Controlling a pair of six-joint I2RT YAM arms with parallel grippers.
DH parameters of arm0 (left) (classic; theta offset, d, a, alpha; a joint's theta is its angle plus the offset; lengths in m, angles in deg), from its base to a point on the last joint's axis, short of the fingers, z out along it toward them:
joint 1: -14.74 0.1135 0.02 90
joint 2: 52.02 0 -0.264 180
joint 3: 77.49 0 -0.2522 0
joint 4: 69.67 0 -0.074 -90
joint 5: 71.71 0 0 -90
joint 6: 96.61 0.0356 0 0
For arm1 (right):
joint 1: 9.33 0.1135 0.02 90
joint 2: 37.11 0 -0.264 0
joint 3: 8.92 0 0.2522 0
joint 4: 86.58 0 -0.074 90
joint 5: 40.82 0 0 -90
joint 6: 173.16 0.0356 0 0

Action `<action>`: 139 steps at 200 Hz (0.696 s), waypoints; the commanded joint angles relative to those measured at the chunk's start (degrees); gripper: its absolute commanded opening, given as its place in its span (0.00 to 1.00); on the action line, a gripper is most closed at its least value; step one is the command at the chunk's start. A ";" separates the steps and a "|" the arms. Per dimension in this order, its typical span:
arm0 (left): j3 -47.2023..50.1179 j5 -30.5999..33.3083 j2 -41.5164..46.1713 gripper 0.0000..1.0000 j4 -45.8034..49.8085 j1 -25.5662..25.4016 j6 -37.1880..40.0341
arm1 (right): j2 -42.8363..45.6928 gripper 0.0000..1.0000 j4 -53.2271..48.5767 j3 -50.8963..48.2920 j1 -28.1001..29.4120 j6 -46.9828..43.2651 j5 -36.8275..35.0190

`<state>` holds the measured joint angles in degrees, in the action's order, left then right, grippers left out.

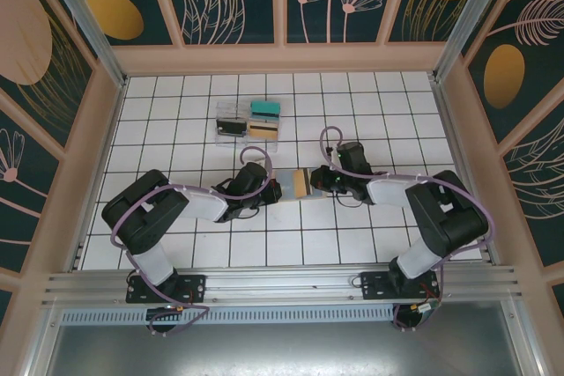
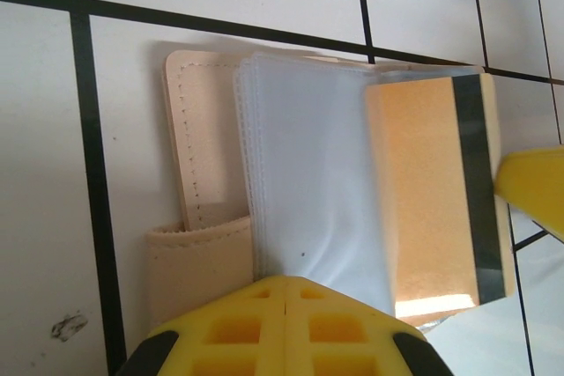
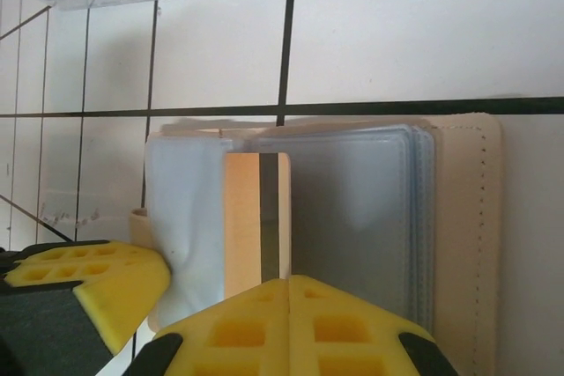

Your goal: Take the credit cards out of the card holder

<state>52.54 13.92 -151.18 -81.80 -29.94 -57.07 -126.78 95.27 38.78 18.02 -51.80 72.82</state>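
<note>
The card holder [image 3: 458, 217] is lying open between the left tool [image 1: 271, 189] and right tool [image 1: 315, 180] (both pinched closed), its tan-gold card [image 3: 242, 217] sticking out toward the right one.

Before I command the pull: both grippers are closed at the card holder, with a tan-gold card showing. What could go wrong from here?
1. The tan-gold card seems partly tucked in a clear sleeve; when the right gripper pulls, the sleeve may drag along.
2. The left gripper holds the card holder at one edge only, so it could slide or lift.
3. The two grippers sit close together and might collide.
</note>
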 commanded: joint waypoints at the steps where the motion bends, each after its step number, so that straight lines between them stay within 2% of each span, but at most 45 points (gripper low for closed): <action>1: 0.35 2.38 0.63 0.00 5.27 0.13 -0.22 | 2.94 0.00 -1.45 -1.65 -0.59 -0.99 -0.90; 32: 0.24 2.42 0.63 0.00 5.42 0.13 -0.08 | 5.94 0.00 -2.61 -2.46 -1.41 -0.77 -2.23; 88: 0.76 2.67 7.82 0.00 5.76 0.15 -0.06 | 12.59 0.00 -5.55 -2.95 -2.17 -2.70 -3.49; 100: 1.17 3.24 10.61 0.13 6.19 0.13 -0.01 | 14.54 0.00 -6.51 -2.33 -2.08 -3.92 -3.69; 111: 1.71 4.55 13.62 0.29 6.92 0.13 -0.09 | 16.09 0.00 -7.60 -1.26 -1.83 -5.38 -3.77; 129: 3.61 8.14 19.91 0.43 7.89 0.13 -0.26 | 17.57 0.00 -10.09 1.40 -0.55 -8.46 -4.57; 139: 5.02 10.77 23.88 0.59 8.89 0.13 -0.36 | 17.77 0.00 -11.81 3.57 0.87 -10.64 -5.78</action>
<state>54.81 18.54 -134.76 -75.52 -29.94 -57.11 -110.80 87.47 37.60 16.62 -56.46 69.34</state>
